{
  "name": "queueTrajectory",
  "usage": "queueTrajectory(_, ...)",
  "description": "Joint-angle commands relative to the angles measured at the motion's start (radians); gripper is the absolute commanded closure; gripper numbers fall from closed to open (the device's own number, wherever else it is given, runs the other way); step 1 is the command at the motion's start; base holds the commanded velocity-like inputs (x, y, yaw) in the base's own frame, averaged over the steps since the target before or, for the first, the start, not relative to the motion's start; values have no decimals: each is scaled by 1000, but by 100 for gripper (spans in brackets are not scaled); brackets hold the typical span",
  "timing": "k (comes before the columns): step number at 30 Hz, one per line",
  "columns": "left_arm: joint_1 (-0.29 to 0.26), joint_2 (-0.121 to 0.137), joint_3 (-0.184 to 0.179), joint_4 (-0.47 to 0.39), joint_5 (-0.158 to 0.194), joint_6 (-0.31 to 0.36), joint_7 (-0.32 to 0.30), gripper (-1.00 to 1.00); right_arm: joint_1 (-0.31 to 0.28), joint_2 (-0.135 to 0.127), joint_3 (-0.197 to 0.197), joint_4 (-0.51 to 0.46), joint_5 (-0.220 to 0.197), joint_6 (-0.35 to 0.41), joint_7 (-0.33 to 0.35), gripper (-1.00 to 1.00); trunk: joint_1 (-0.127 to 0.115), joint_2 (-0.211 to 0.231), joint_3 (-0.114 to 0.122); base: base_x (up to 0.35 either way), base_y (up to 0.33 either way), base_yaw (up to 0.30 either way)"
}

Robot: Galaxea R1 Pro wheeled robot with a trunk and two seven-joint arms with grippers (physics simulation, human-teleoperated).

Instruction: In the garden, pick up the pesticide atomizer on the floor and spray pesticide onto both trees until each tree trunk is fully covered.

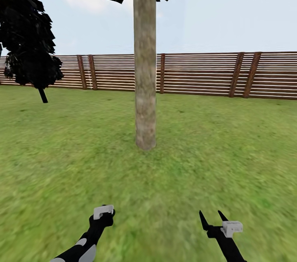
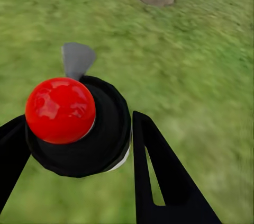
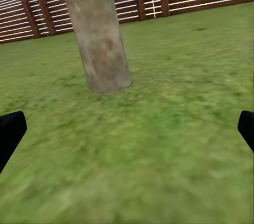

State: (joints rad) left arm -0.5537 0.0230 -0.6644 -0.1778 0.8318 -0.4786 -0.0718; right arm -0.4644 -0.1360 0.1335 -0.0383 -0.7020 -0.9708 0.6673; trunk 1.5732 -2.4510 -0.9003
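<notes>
Atomizer [image 2: 79, 128] sits pinched round its black body in the left hand [image 2: 79, 150]; light, slick-looking plastic. Right hand [image 1: 212, 220] spread, empty, facing the trunk [image 1: 144, 68].

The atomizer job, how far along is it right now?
Pickup looks done: the left gripper is shut on the pesticide atomizer. In hand: the robot faces a tree trunk across the grass, right gripper open and empty. Left: the spraying, as no spray or coating shows on the bark.
</notes>
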Motion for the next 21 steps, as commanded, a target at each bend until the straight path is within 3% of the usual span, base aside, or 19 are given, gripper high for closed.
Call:
queueTrajectory(1,0,0,0,0,0,0,0,100,0,0,0,0,0,0,0,-100,0,0,0,52,-4,0)
queueTrajectory(11,-1,9,-2,-2,-10,2,-3,100,0,-1,2,2,2,0,1,-100,0,0,0,5,0,0)
queueTrajectory(13,-4,11,-15,-3,-47,7,-3,100,0,-3,2,1,3,1,2,-100,0,0,0,0,0,0)
queueTrajectory(15,-7,12,-25,-4,-120,37,-3,100,0,-17,2,0,5,16,4,-100,0,0,0,0,0,0)
queueTrajectory(17,-11,11,-29,-24,-191,101,-3,100,0,-41,4,-6,9,105,4,-100,0,0,0,0,0,0)
queueTrajectory(19,-30,12,-31,-79,-252,198,-3,100,0,-56,8,-38,21,306,4,-100,0,0,0,0,0,0)
queueTrajectory(21,-52,13,-33,-140,-313,313,-10,100,0,-69,14,-102,76,495,5,-100,0,0,0,0,0,0)
